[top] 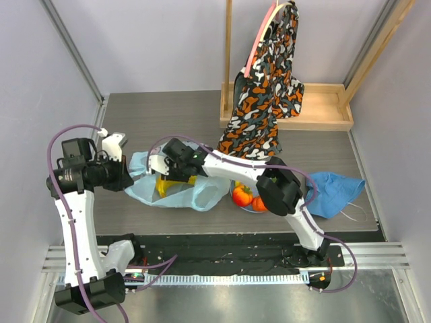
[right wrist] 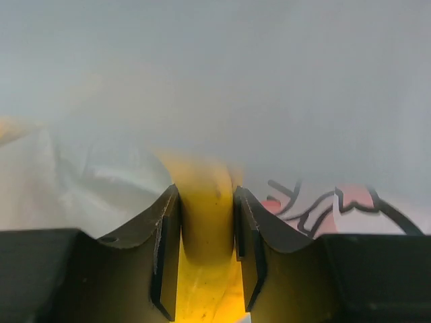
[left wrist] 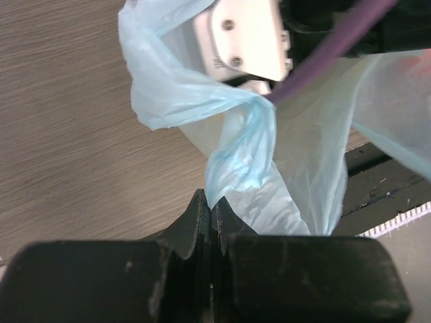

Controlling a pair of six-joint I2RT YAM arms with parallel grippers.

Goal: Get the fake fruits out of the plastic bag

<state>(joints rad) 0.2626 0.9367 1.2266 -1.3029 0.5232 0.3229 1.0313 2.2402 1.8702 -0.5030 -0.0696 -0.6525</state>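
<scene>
While left gripper (left wrist: 211,212) pinches bunched edge of plastic bag (left wrist: 249,155), jaws pressed together on film, right gripper (right wrist: 205,198) sits inside bag, jaws clamped on yellow banana bunch (right wrist: 206,235). Bag lies on table (top: 168,114) between arms. Outside bag, just right of it: red fruit (top: 242,196), orange fruit (top: 259,204).

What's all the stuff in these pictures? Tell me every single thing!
bag: one, see-through light blue, middle of the table
banana: one, yellow, inside the bag
red fruit: one, red, just right of the bag
orange fruit: one, orange, touching the red fruit
blue cloth: one, blue, right side of the table
patterned cloth: one, orange, black and white, hanging at the back
wooden stand: one, pale wood, back right
table: one, grey-brown
left gripper: one, black, pinching the bag's edge
right gripper: one, black, inside the bag, clamped on the banana
</scene>
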